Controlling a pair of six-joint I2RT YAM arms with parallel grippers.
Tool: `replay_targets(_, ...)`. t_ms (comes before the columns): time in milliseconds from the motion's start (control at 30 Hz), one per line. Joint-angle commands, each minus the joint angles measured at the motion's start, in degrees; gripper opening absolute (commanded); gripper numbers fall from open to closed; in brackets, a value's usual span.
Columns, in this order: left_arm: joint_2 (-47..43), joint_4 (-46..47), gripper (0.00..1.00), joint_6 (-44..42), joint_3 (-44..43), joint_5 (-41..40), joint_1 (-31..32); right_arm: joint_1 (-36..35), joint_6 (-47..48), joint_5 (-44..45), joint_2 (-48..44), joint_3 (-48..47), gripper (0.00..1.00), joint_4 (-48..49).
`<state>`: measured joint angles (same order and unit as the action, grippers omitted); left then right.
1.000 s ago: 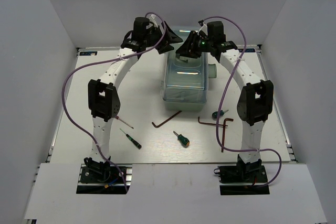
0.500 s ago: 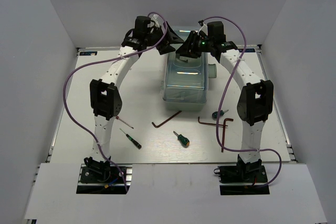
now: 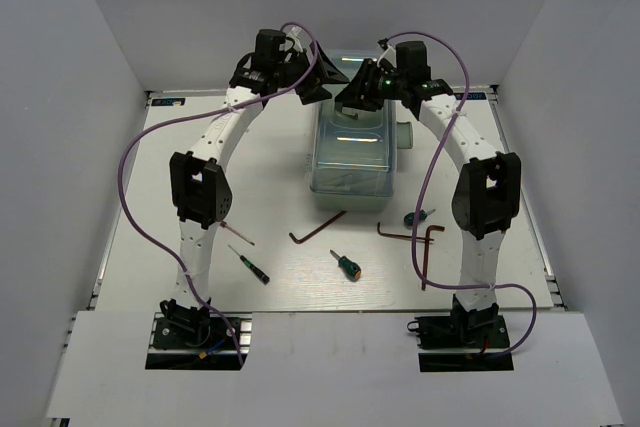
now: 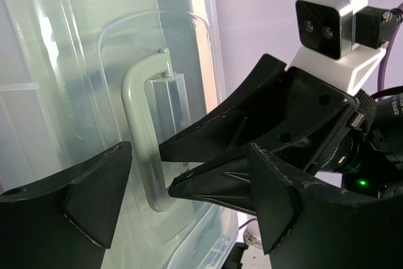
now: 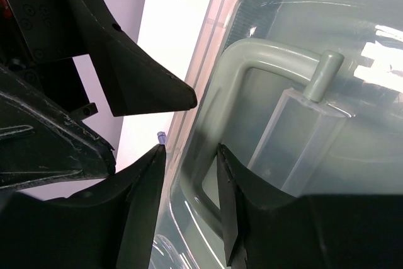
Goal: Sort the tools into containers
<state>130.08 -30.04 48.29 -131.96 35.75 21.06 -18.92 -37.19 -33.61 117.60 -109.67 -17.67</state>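
Right gripper (image 5: 192, 174), jaws barely apart, noses right at the lid handle (image 4: 141, 137) at the toolbox's (image 3: 350, 162) far end; left gripper (image 3: 322, 79) gapes wide just beside it

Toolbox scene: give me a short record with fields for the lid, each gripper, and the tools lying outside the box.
lid: shut on the toolbox
left gripper: open, beside the handle
right gripper: astride the handle's end, grip unclear
tools on table: hex keys, green-handled screwdriver, dark-handled screwdriver, blue-handled screwdriver
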Motion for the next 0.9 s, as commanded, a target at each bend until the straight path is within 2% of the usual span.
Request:
replay_targets(0, 0.7, -5.6, 0.85, -2.8, -1.5, -0.4, 0.3, -0.9, -1.2, -3.5, -2.5, 1.2, 0.44, 3.9)
replay_targets(867, 1.8, -5.6, 0.85, -3.3, -0.8, -0.4, 1.4, -0.5, -4.4, -7.5, -4.7, 3.4, 0.42, 8.4)
